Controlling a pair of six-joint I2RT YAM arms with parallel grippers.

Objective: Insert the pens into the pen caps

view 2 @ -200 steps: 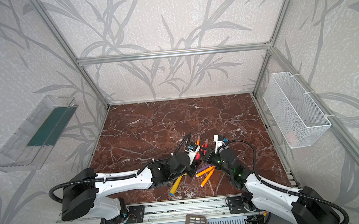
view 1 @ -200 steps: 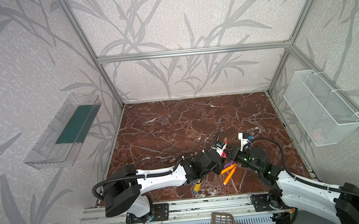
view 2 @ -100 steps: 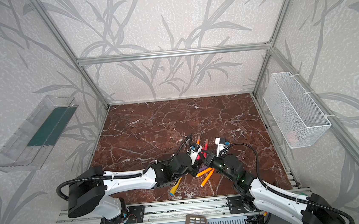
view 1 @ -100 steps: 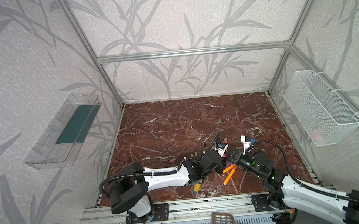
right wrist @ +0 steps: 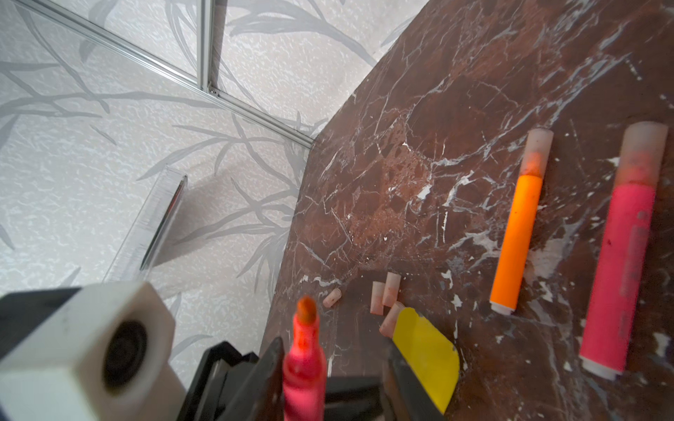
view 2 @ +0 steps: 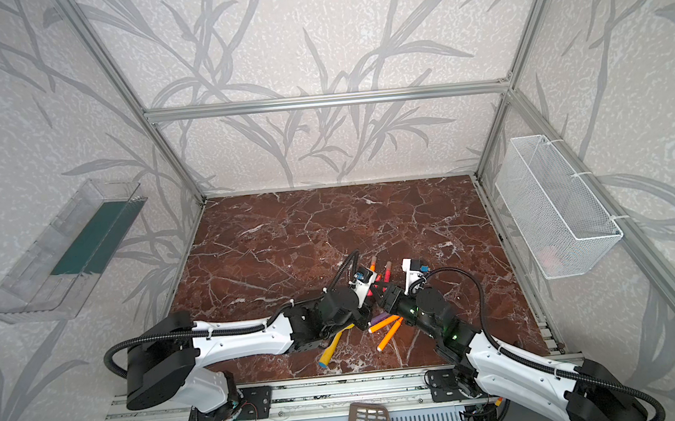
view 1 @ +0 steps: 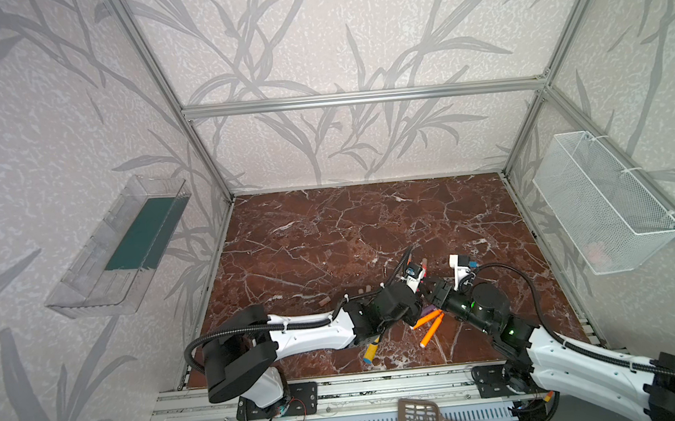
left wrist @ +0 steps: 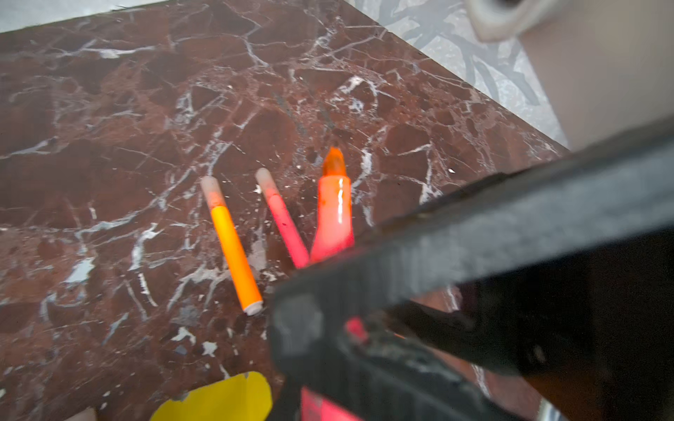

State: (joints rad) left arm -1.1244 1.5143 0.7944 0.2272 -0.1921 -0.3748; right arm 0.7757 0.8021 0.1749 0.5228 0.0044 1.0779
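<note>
A red-pink pen (right wrist: 304, 361) with a bare orange tip is held up off the table between both arms. My left gripper (left wrist: 328, 393) is shut on its rear end. Around its middle my right gripper (right wrist: 333, 350) stands open, the pen leaning on one finger. In both top views the grippers (view 1: 416, 296) (view 1: 438, 290) meet near the front middle. Several loose pen caps (right wrist: 377, 302) lie just beyond. Two capped pens, an orange one (left wrist: 229, 240) and a pink one (left wrist: 282, 222), lie side by side. Two orange pens (view 2: 384, 324) and a purple one (view 2: 376, 320) lie below the grippers.
A yellow toy shovel (view 2: 331, 349) with an orange handle lies under the left wrist, its blade (right wrist: 426, 353) beside the caps. A clear tray (view 1: 122, 247) hangs on the left wall and a wire basket (view 1: 602, 201) on the right wall. Toy tools (view 1: 429, 420) lie outside the front rail.
My right gripper has opened off the red-pink pen while my left gripper has shut on its rear end. Both arms have stayed nearly in place.
</note>
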